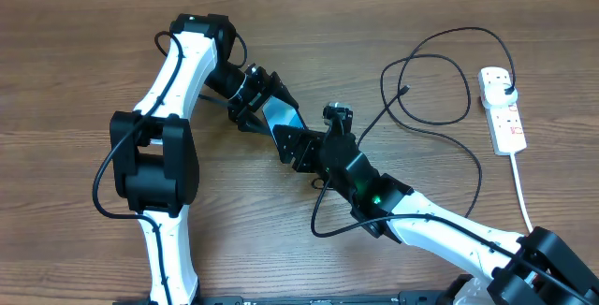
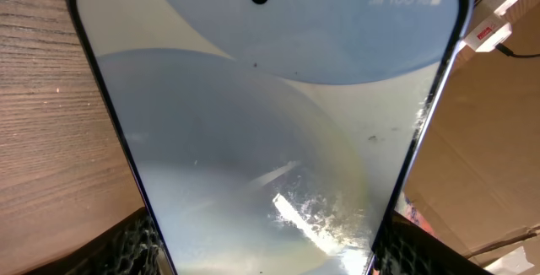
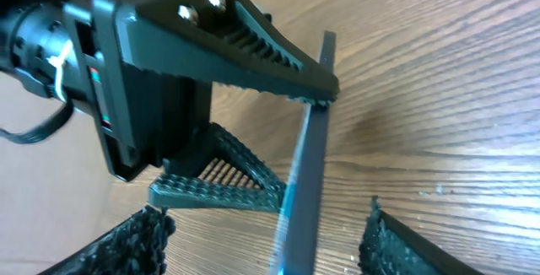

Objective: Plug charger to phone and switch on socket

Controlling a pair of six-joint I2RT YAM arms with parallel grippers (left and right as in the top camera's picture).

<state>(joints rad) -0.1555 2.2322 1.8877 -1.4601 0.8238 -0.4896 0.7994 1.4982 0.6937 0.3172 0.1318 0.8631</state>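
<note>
My left gripper [image 1: 265,108] is shut on the phone [image 1: 279,116] and holds it tilted above the table's middle. In the left wrist view the lit phone [image 2: 270,123] fills the frame, with both fingers pressed on its long edges by my left gripper [image 2: 266,258]. My right gripper [image 1: 295,146] stands open around the phone's near end. In the right wrist view the phone [image 3: 308,174] is edge-on inside my right gripper [image 3: 270,245], with a gap on each side. The charger's connector tip [image 1: 404,90] lies loose at the right, and its black plug [image 1: 506,86] sits in the socket [image 1: 505,123].
The charger's black cable lies in wide loops on the wooden table between my right arm and the socket. A thick white cord [image 1: 520,188] runs from the socket towards the front edge. The socket [image 2: 498,18] also shows at the top right of the left wrist view.
</note>
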